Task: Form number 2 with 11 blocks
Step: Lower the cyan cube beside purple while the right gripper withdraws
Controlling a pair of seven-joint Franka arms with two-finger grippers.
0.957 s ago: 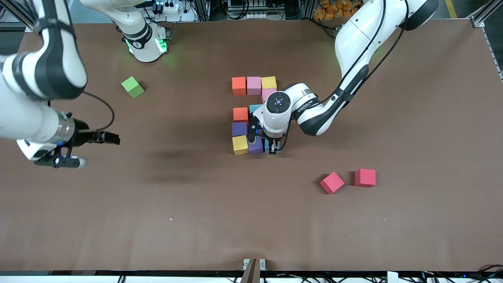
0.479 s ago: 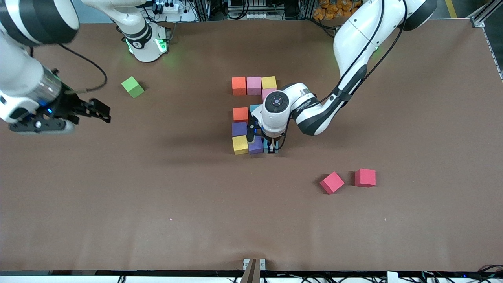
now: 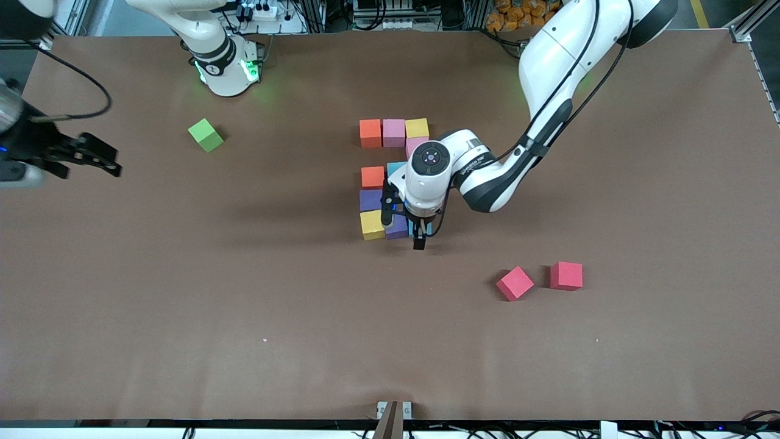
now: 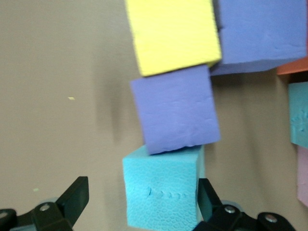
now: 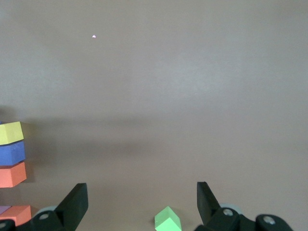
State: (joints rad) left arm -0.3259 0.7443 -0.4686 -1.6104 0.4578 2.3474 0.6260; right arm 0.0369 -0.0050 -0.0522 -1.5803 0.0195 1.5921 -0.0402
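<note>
Front view: left gripper (image 3: 418, 235), fingers spread, straddles a light blue block (image 4: 162, 186) at the near end of the blocks (image 3: 394, 133) mid-table (several hidden beneath its wrist), while the right gripper (image 3: 91, 155), fingers spread, hangs half cut off at the right arm's end.

The table (image 3: 244, 341) is evenly lit from overhead. Soft shadows are cast beneath both arms. The left wrist view is slightly blurred.

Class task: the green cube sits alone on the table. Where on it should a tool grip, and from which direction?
Come straight down on the green cube and pinch two opposite flat side faces. It stands alone with open table all round, turned slightly askew, so rotate the tool to match its faces.
</note>
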